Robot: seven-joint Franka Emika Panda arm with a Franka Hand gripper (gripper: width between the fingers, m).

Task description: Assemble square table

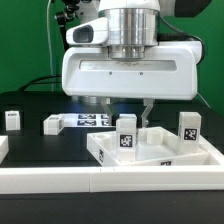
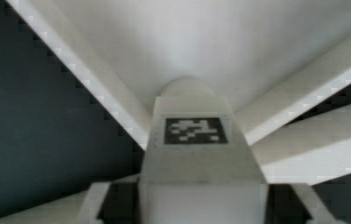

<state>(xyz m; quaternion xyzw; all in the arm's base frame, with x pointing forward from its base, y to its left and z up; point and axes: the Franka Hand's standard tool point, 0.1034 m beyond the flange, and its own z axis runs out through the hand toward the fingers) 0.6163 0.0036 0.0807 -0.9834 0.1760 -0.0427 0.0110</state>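
The square table slab (image 1: 160,152) lies at the exterior view's right, rim up. One white tagged leg (image 1: 127,131) stands upright on its near-left corner, and another leg (image 1: 189,127) stands at its far right. My gripper (image 1: 127,108) hangs right over the first leg. In the wrist view that leg (image 2: 200,135) runs between my fingers (image 2: 103,203), and the slab's white ribs (image 2: 314,90) lie below it. The gripper (image 2: 202,205) is closed on the leg. Two more legs sit on the black table: both lying down (image 1: 52,124).
The marker board (image 1: 95,120) lies flat behind the gripper. A long white rail (image 1: 90,182) borders the black surface along the front edge. A green backdrop stands behind.
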